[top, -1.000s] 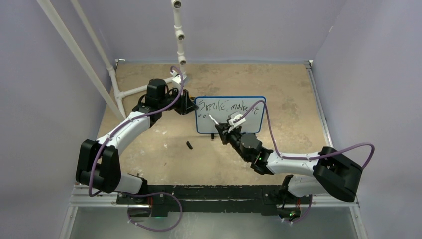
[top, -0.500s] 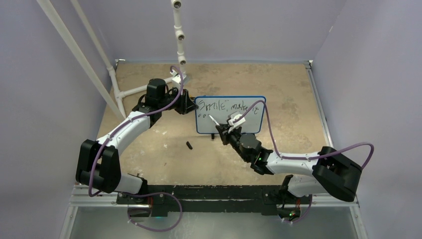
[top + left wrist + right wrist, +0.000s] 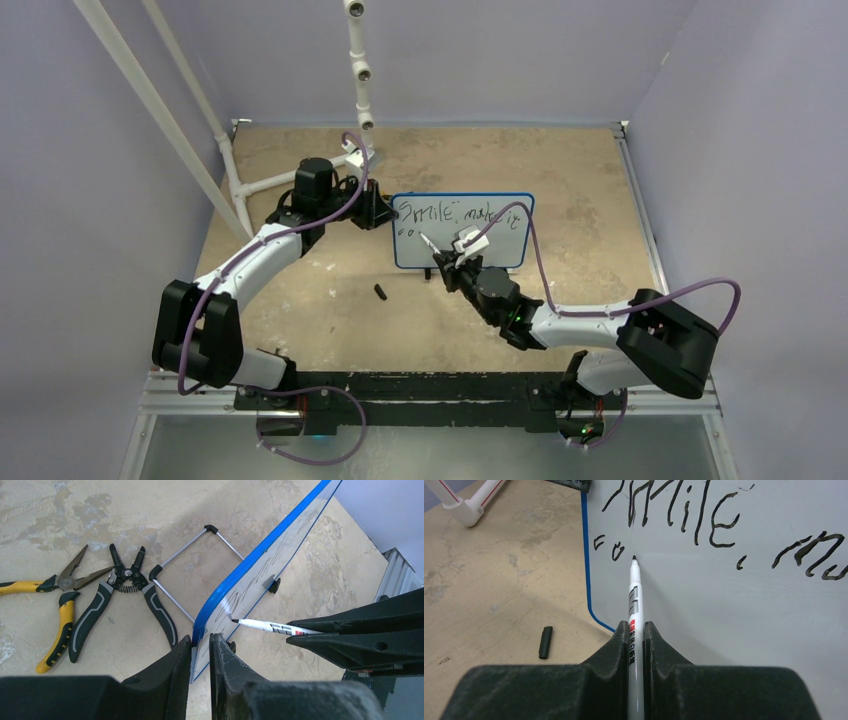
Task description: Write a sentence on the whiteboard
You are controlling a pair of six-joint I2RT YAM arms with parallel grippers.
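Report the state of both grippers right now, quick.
Left gripper: shut, clamping the whiteboard by its edge.
Right gripper: shut on the marker.

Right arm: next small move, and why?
Probably start the next letter just right of the two small letters on the second line: the marker tip sits there at the whiteboard, right gripper shut on it, left gripper clamping the board's edge.

whiteboard (image 3: 505, 247): blue frame; upright; mid-table | sentence (image 3: 455, 213): blk ink; "Smile, make it"; 2nd line two chars
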